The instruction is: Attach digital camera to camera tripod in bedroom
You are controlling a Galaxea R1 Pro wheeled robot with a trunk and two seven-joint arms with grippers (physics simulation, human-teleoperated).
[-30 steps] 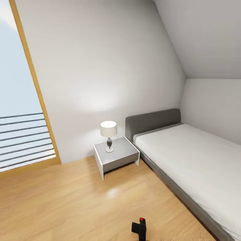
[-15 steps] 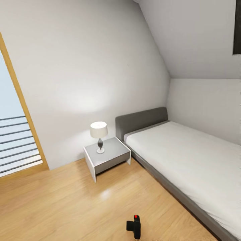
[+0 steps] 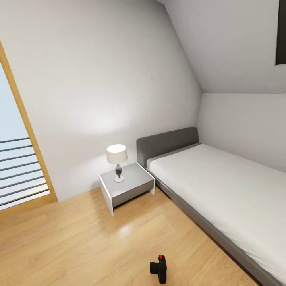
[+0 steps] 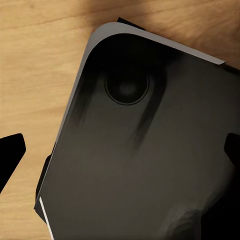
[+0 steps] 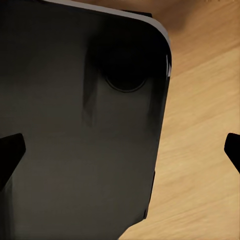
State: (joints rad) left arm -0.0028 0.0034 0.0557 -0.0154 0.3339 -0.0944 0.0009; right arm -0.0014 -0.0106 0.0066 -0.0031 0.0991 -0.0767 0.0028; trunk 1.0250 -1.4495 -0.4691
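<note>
Step looks like search/transit: robot is in the bedroom [image 3: 99, 79], camera in view on the floor, tripod not yet located. Next move probably is to go to the camera. Head view has a grey-framed bed [image 3: 222, 190] with smooth white mattress, boxy grey nightstand [image 3: 127, 186], lamp [image 3: 117, 155] with drum shade, glossy light plank floor [image 3: 71, 242]. Both wrist views look onto a dark matte rounded robot panel [image 4: 150, 160]. Left fingers [image 4: 10, 157] and right fingers [image 5: 10, 152] sit wide apart, holding nothing

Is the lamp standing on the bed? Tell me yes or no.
No, the lamp stands on the small grey nightstand beside the bed, not on the mattress.
</note>
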